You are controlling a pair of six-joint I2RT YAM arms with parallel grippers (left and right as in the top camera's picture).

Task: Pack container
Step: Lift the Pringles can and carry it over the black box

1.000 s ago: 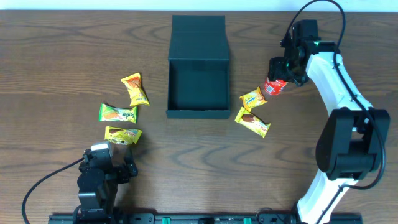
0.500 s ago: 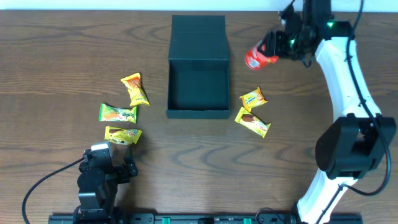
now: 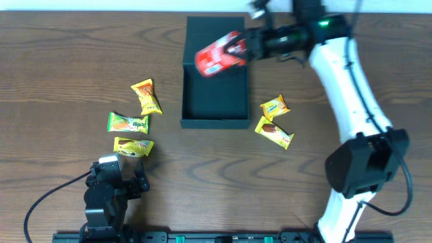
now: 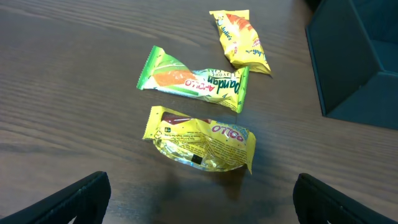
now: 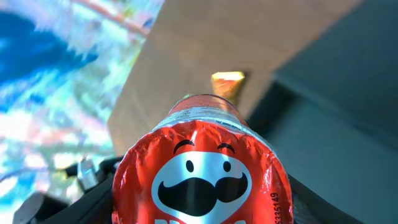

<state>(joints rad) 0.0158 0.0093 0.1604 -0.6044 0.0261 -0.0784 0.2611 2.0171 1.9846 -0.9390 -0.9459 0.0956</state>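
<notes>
The box [image 3: 214,123] sits open near the middle of the tabletop [image 3: 61,61], its flap lid [image 3: 214,27] laid back flat on the far side and its dark inside bare where it shows. The right gripper [image 3: 234,48] is clamped around a red can [image 3: 217,57], holding it tilted on its side in the air over the far part of the box, near the hinge. In the right wrist view the can [image 5: 202,171] fills the lower middle of the frame, its mustached face toward the camera, with dark fingers [image 5: 93,200] pressed against its sides and the box wall [image 5: 339,106] beyond. The left gripper [image 4: 202,190] sits low at the near left of the tabletop with its jaws spread wide and nothing between them. Just ahead of it lie three packets: a yellow packet [image 4: 199,138] nearest, a green packet [image 4: 196,79] just behind it, and an orange packet [image 4: 239,38] farthest, near the box's left wall [image 4: 348,68]. Two more packets lie right of the box, one [image 3: 275,106] close to its front right corner and the other [image 3: 273,132] just nearer the front edge of the tabletop.
</notes>
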